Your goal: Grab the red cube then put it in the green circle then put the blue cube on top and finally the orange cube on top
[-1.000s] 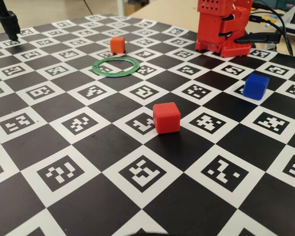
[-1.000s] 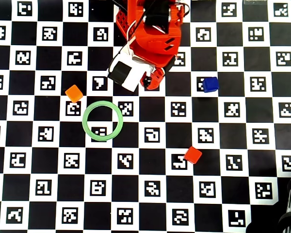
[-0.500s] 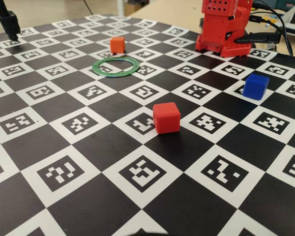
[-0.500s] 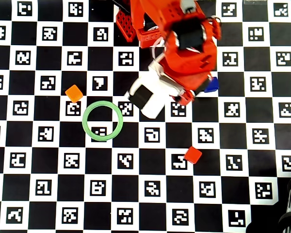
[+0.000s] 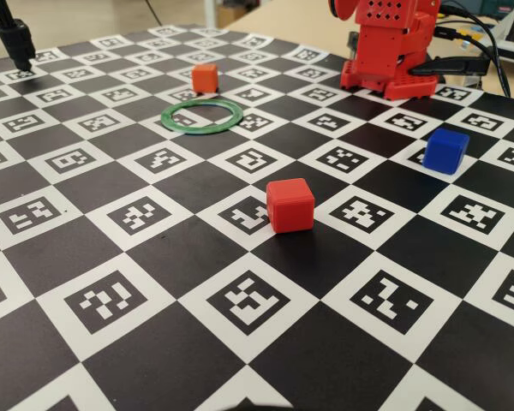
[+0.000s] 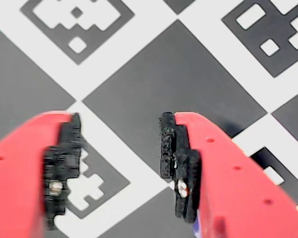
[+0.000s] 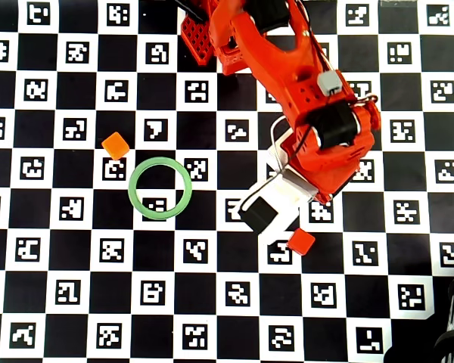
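Jaws stand apart on the gripper (image 6: 121, 163) in the wrist view, with nothing between them but a black square of the checkered board (image 6: 174, 84) and a white corner; a sliver of blue shows at the bottom edge by the right finger (image 6: 181, 163), too small to name. Only the overhead view shows the arm (image 7: 318, 121) reaching out over the board (image 7: 60, 287), its white and black wrist block just up and left of the red cube (image 7: 301, 242); the blue cube does not show in that view. The fixed view shows the blue cube (image 5: 446, 151) to the right of the red cube (image 5: 290, 205) and well apart from it, and only the arm's base (image 5: 390, 51) at the far edge. The green circle (image 7: 160, 188) lies well left of the red cube, its centre bare; the orange cube (image 7: 116, 145) sits just outside the ring, up and left. Surface is a black-and-white board printed with square markers; beyond it the fixed view shows a pale tabletop (image 5: 300, 17), dark cables (image 5: 484, 43) and a black stand (image 5: 13, 38).
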Tool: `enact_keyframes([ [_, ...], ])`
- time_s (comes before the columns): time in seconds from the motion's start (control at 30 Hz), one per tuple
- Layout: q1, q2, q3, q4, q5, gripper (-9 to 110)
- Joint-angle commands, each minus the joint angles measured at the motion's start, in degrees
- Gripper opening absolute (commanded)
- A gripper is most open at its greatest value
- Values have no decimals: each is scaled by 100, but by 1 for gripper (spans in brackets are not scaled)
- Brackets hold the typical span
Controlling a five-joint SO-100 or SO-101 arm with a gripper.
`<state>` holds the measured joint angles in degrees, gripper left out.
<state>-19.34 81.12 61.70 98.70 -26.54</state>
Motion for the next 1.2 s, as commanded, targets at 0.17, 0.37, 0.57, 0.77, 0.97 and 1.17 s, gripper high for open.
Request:
enact_keyframes([
  [0.17,-9,35,-105,-554,308,28],
  [0.37,9,-334,-404,-624,176,32],
  [0.57,132,-782,-905,-677,721,35],
  [0.77,132,-1011,-1099,-712,1213,36],
  [0.97,0,-1002,-1169,-598,2373,38],
  [1.17,-79,-1063,-1327,-554,3261,38],
])
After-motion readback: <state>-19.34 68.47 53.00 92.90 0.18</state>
